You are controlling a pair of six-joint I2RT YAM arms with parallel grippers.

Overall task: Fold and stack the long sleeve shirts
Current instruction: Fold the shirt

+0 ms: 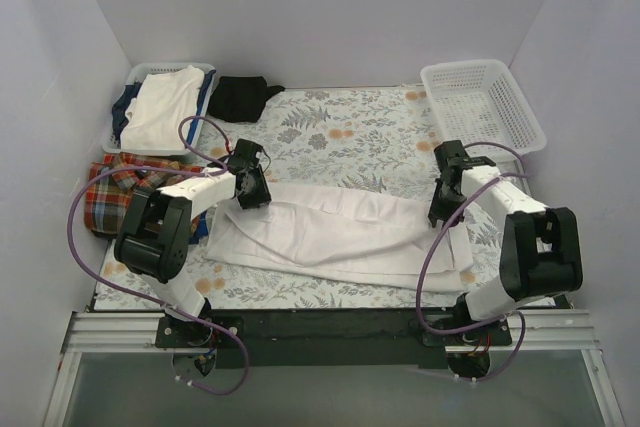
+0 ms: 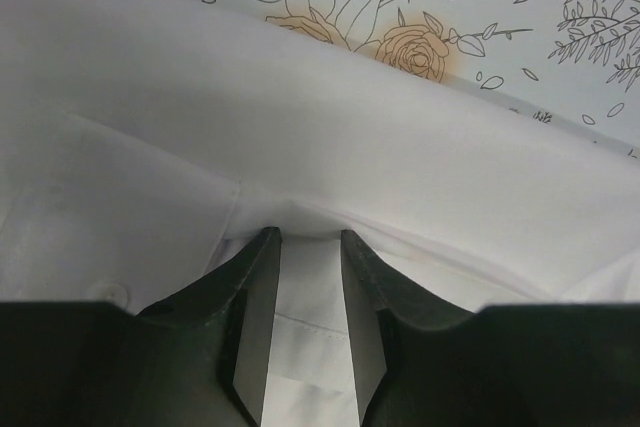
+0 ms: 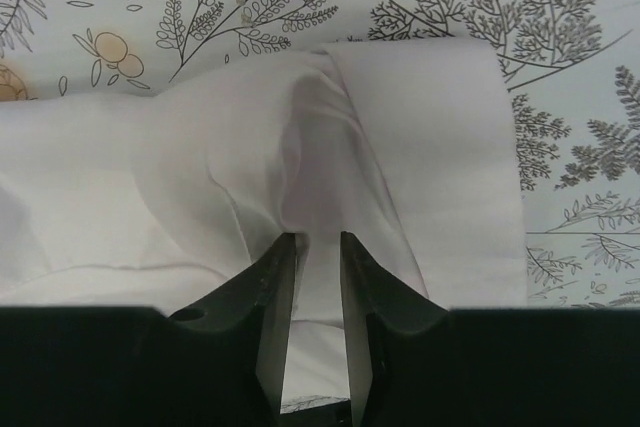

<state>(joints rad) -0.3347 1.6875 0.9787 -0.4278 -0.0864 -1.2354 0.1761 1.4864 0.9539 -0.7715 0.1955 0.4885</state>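
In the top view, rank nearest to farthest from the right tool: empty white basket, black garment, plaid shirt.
1. white basket, back right corner.
2. black garment, back, left of centre.
3. plaid shirt, far left edge.

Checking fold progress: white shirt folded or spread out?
Partly folded: white shirt lies as a long narrow band across the table, layers doubled over lengthwise; not a compact square.

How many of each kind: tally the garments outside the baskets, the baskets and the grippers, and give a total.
Garments outside baskets: 3 (white shirt, plaid shirt, black garment)
Baskets: 2 (left basket, right basket)
Grippers: 2 (left gripper, right gripper)
Total: 7
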